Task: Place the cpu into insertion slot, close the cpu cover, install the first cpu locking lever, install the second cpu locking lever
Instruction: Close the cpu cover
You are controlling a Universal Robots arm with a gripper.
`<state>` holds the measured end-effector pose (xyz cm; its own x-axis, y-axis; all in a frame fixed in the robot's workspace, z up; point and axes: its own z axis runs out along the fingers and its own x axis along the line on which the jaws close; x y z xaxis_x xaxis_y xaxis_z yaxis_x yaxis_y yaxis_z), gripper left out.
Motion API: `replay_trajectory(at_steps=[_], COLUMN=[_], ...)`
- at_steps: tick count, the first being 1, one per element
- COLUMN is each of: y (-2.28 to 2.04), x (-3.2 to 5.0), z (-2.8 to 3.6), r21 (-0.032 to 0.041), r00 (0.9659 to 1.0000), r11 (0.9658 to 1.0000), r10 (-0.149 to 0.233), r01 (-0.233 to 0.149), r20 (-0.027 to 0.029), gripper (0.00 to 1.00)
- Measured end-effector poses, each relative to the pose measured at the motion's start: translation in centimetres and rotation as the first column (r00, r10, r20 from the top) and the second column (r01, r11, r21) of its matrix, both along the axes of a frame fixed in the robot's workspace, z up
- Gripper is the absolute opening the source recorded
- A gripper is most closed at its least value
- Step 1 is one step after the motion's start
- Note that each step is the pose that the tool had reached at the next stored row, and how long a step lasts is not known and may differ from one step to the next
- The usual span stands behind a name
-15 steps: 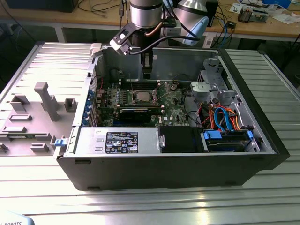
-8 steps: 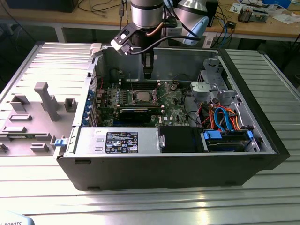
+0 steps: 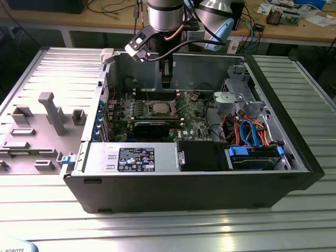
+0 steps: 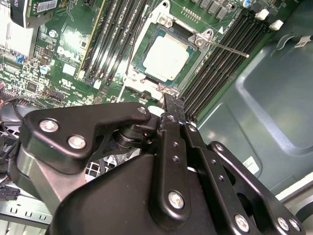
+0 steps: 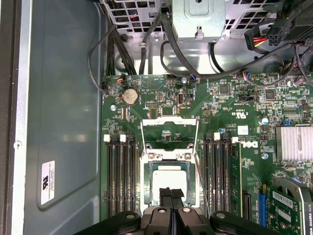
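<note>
Exterior view first: the arm (image 3: 165, 21) drops straight down into the open computer case (image 3: 294, 152). Its gripper (image 3: 166, 80) hangs vertical over the motherboard (image 3: 194, 118), toward the case's far wall. The cpu (image 3: 159, 108) sits just in front of it, near the board's middle.

Over to the second wrist view. The gripper (image 4: 172, 103) has its jaws pressed together, and there's nothing between them. The cpu (image 4: 165, 55) lies flat in the insertion slot (image 4: 143, 82), pale metal top facing up. It's slightly oblong, and its long sides run parallel to the memory slots (image 4: 215, 54). A thin locking lever (image 4: 230, 49) juts out over those slots, unlatched.

First wrist view now: the closed fingertips (image 5: 165, 193) hover just above the cpu (image 5: 168, 177). The cpu cover (image 5: 168, 120) is swung open beyond the socket, with green board showing through its window.
</note>
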<state>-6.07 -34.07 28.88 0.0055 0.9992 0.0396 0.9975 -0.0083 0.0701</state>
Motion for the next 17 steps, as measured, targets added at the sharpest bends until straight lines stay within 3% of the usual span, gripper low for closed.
replay_trajectory(at_steps=[17], y=[0.0], x=[0.63], z=[0.0], r21=[0.0], r00=[1.0], r11=[1.0], r10=[0.0], r01=[0.0], r20=[-0.0007], gripper=[0.11])
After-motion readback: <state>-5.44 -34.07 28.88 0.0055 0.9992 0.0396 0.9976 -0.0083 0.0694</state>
